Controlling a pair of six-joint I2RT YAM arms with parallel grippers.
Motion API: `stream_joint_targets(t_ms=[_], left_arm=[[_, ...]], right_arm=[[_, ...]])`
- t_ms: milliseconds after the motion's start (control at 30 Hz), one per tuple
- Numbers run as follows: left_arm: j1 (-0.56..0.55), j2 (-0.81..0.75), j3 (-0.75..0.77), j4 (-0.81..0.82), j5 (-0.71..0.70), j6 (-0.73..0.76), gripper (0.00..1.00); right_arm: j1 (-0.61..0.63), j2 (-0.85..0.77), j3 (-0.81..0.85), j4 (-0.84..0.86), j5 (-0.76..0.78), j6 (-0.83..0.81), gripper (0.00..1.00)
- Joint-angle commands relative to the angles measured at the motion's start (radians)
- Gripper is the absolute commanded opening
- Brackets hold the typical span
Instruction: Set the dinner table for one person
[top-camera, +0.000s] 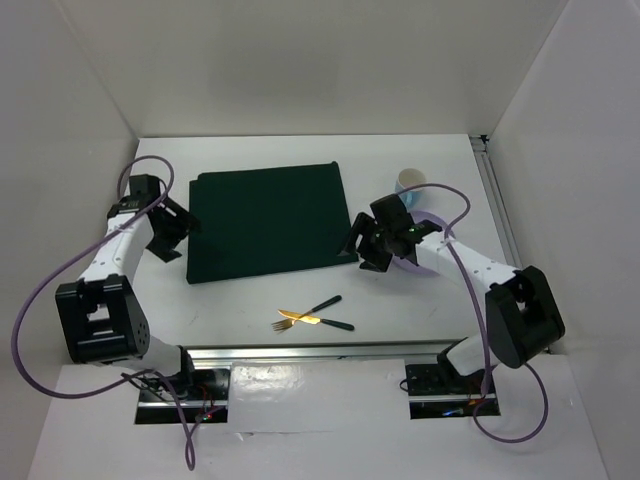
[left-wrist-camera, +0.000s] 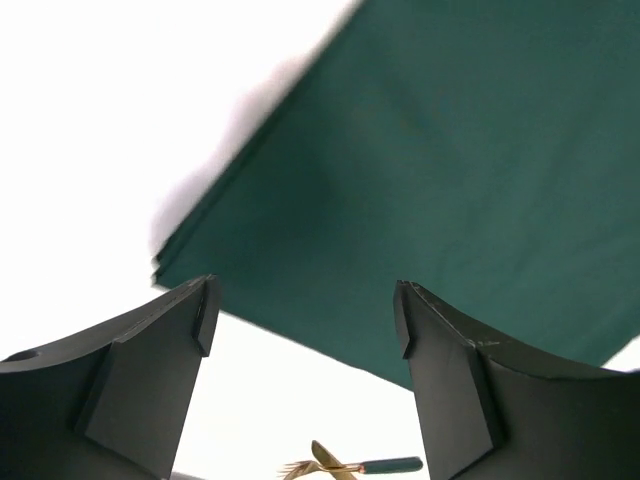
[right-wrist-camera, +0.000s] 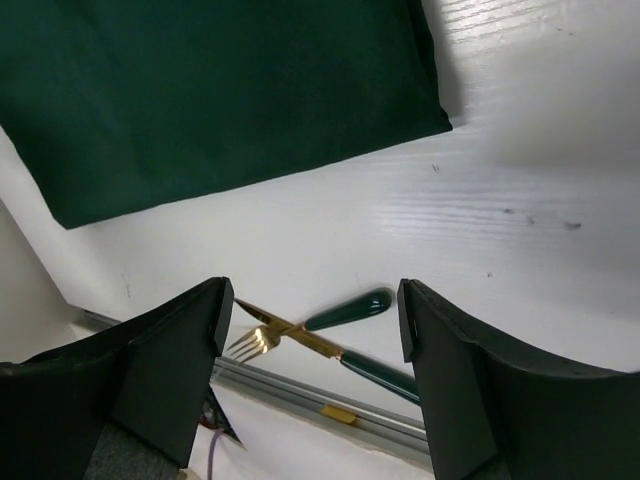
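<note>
The white worktop (top-camera: 420, 310) is big and flat. It lies under both arms and fills the middle of the top view. A metal rail (top-camera: 320, 350) runs along its near edge.

The left fingers (top-camera: 172, 232) hang over the left side of the worktop. They are spread wide apart and hold nothing. They are just beside the left edge of a dark green mat (top-camera: 268, 220) that lies flat on the worktop. In the left wrist view, white worktop and the mat's edge show between them.

The right fingers (top-camera: 362, 250) hang over the right side of the worktop, by the mat's near right corner. They are spread apart too, with nothing in them. In the right wrist view, a fork and a knife show in the gap between them.

A gold fork (top-camera: 290, 322) and a gold knife (top-camera: 335, 324), both with dark green handles, lie crossed on the worktop near the rail, between the two arms. A light blue cup (top-camera: 410, 181) stands on the worktop behind the right fingers. A pale purple (top-camera: 428, 262) plate sits under the right arm, partly hidden.
</note>
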Motion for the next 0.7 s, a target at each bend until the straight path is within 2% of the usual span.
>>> stream_joint_targets(t_ms=[0, 67, 167, 267, 433, 567, 667], left_arm=[[0.004, -0.066, -0.052, -0.070, -0.026, -0.057, 0.87], [0.004, -0.066, -0.110, -0.070, 0.002, -0.071, 0.89], [0.004, -0.040, -0.185, -0.033, 0.065, -0.081, 0.94], [0.013, 0.001, -0.225, 0.018, 0.115, -0.101, 0.97], [0.013, 0.033, -0.250, 0.090, 0.151, -0.120, 0.97], [0.022, 0.084, -0.250, 0.128, 0.130, -0.140, 0.91], [0.031, 0.125, -0.250, 0.157, 0.129, -0.150, 0.81]], right_arm=[[0.007, 0.046, -0.006, 0.052, 0.024, 0.083, 0.78], [0.007, 0.089, -0.006, 0.075, 0.012, 0.102, 0.86], [0.007, 0.144, 0.005, 0.075, 0.012, 0.145, 0.92], [0.007, 0.167, 0.015, 0.093, 0.032, 0.194, 0.93], [0.007, 0.196, -0.018, 0.161, 0.070, 0.249, 0.93], [0.007, 0.233, -0.038, 0.218, 0.098, 0.260, 0.91], [0.007, 0.279, -0.029, 0.241, 0.108, 0.272, 0.89]])
